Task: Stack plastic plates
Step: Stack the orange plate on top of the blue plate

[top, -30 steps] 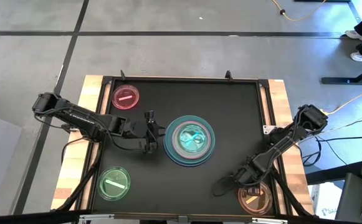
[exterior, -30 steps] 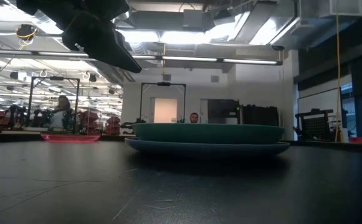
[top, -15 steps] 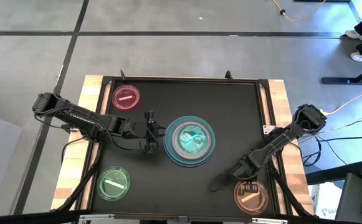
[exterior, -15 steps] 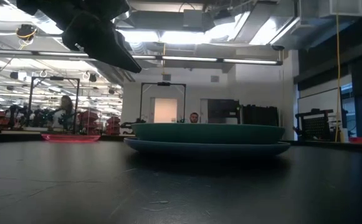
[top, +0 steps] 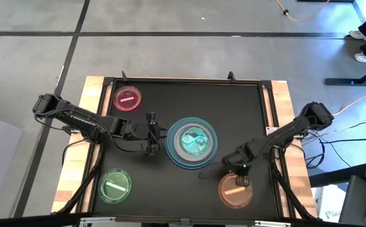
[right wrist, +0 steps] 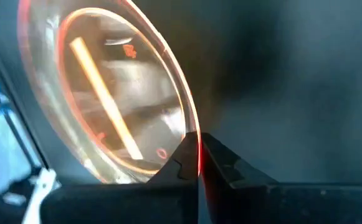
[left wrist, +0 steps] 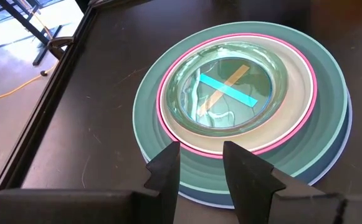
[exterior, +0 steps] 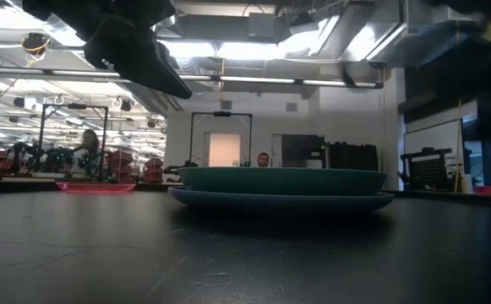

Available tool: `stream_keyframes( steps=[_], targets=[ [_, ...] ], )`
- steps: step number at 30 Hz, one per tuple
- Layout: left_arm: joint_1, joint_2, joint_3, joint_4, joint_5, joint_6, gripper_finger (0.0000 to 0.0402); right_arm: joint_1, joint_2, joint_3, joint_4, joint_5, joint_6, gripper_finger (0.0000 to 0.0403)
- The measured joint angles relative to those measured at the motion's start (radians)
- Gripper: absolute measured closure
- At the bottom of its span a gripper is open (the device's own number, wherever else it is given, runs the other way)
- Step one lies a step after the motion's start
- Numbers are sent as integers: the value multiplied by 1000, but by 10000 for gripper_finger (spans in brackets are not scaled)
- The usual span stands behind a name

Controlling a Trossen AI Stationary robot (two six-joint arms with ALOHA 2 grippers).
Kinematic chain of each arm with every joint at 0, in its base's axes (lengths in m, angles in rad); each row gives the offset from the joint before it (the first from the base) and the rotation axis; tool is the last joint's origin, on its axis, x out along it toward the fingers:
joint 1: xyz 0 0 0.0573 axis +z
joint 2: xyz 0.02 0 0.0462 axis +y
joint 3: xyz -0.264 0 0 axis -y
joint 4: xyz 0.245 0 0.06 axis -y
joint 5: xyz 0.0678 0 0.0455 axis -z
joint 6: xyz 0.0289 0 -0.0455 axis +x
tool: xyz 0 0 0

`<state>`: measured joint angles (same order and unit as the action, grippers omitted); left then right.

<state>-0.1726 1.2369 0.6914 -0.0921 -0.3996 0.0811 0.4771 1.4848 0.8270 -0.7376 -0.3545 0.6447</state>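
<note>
the right gripper [right wrist: 198,163] is clamped on the rim of the translucent orange dish [top: 235,190]. the dish carries a pale bar across its centre. the left gripper [left wrist: 200,163], fingers apart, hovers beside the plate stack [top: 192,141] at the tabletop centre.

The high view looks straight down on the whole table [top: 233,107]; the low view sits at tabletop level, facing the room. Both share the central plate stack [top: 192,142].

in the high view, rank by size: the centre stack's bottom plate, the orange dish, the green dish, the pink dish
1. Blue-grey bottom plate, clearly largest.
2. Orange dish and green dish look alike; no ranking. The orange one is pinched in the right gripper, possibly nearer the camera.
3. Pink dish, smallest.
</note>
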Motion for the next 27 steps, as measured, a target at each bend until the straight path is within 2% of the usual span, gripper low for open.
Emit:
stream_keyframes(
  steps=[7,11,13,19,22,27],
  targets=[
    [0,0,0,0,0,0,285,-130,-66,115,-4,180,-55,402],
    [0,0,0,0,9,-1,285,-232,-70,181,-3,196,-94,402],
    [0,0,0,0,23,-1,285,-277,-70,209,-1,236,-122,402],
    [0,0,0,0,26,0,285,-415,-67,228,68,389,-157,400],
    [0,0,0,0,26,0,285,-485,-46,227,92,404,-177,400],
    [0,0,0,0,27,0,285,-550,11,226,110,370,-205,400]
  ],
)
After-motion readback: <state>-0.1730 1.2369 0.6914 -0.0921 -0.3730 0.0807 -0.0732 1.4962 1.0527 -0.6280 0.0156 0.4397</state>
